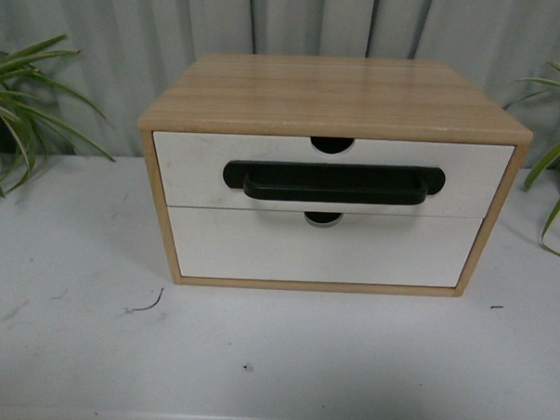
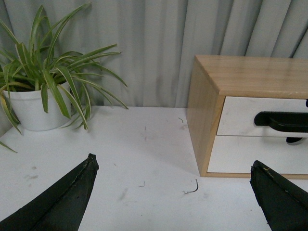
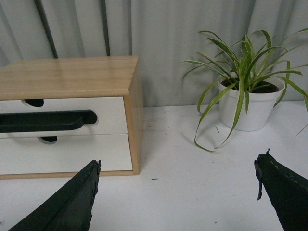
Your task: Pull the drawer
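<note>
Grey pleated curtain (image 1: 298, 20) at the back, white table (image 1: 273, 359) in front of me, and the wooden cabinet (image 1: 336, 96) sitting square in the middle with a potted plant (image 2: 48, 77) off to each side. The drawer (image 1: 194, 164) I want is the upper one, with the half-round notch (image 1: 332, 144) in its top edge, and it looks fully shut, flush with the plain front (image 1: 325, 249) below. Neither arm shows in the front view. The left gripper (image 2: 173, 163) hangs spread wide with nothing in it, facing the cabinet's left corner, and the right gripper (image 3: 178, 161) is just as wide and just as empty off the right corner. So I reckon I'm at the approach. My plan: bring one claw in level with the black bar handle (image 1: 332, 183), take it near the middle, close above and below the bar, then pull straight back so the drawer doesn't skew or drag the cabinet along.
</note>
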Available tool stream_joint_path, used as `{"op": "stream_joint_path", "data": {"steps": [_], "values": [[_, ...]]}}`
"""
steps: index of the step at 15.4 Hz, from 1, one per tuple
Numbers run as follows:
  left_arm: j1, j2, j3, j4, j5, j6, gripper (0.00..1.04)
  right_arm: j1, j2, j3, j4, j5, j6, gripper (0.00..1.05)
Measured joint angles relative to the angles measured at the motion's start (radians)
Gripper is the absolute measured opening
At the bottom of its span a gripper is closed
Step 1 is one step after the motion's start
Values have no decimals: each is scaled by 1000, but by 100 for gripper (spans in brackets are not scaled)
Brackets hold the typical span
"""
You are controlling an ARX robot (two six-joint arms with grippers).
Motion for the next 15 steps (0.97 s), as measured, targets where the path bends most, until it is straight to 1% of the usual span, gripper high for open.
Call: {"op": "stream_joint_path", "data": {"steps": [15], "values": [[0, 0, 0, 0, 0, 0, 98, 0, 0, 0, 0, 0, 0, 98]]}}
